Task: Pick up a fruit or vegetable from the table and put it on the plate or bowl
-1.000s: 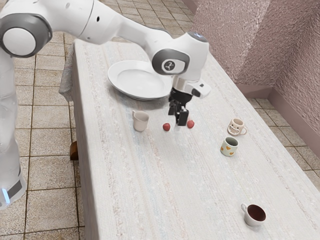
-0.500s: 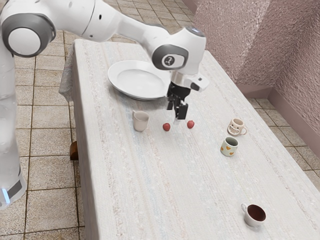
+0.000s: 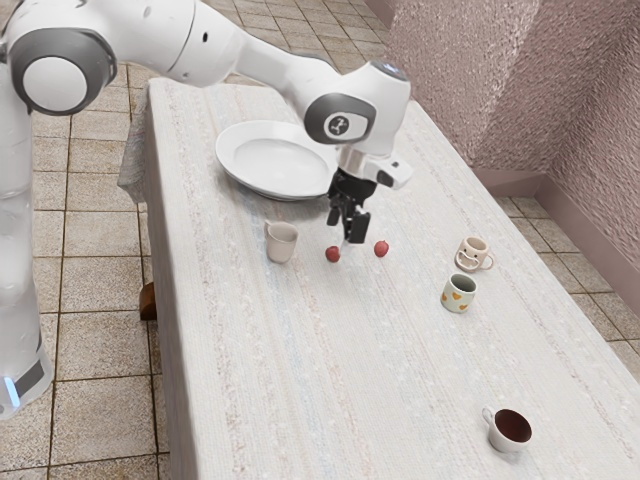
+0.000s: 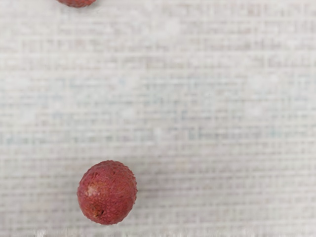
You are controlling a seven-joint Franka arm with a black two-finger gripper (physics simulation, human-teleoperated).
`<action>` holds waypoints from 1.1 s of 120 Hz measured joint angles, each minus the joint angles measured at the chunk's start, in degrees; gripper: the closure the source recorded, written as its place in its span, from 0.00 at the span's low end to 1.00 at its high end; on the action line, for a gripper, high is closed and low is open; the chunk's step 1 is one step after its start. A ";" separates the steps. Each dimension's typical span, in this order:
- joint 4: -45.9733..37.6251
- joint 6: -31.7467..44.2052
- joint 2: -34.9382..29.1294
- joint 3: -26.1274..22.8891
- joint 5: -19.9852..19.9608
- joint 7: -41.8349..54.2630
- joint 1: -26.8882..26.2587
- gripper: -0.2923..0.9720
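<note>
Gripper (image 3: 346, 228), released and empty, is hovering over mid-table (image 3: 300, 380), needing to centre above a lychee (image 3: 332, 254) and descend.

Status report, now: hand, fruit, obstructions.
Hand open, empty, above table between two red fruits. Both off the plate. Beige cup nearby, likely clear of path.

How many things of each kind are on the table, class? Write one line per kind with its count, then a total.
Plate: 1
Cups: 4 (beige cup, smiley mug, heart mug, white mug)
Red fruits: 2 (fruit nearer the beige cup, fruit nearer the smiley mug)
Total: 7
</note>
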 joint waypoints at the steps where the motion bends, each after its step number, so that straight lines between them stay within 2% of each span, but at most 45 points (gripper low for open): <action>1: -0.01 -0.09 0.01 0.02 -0.07 0.01 -0.01 0.23; 33: -2.00 -1.56 -0.79 1.23 -1.04 0.24 -1.42 0.23; 62: -0.84 -1.52 2.10 1.47 -0.96 0.42 0.99 0.23; 132: 1.50 -0.35 4.80 0.83 -0.92 1.61 1.38 0.23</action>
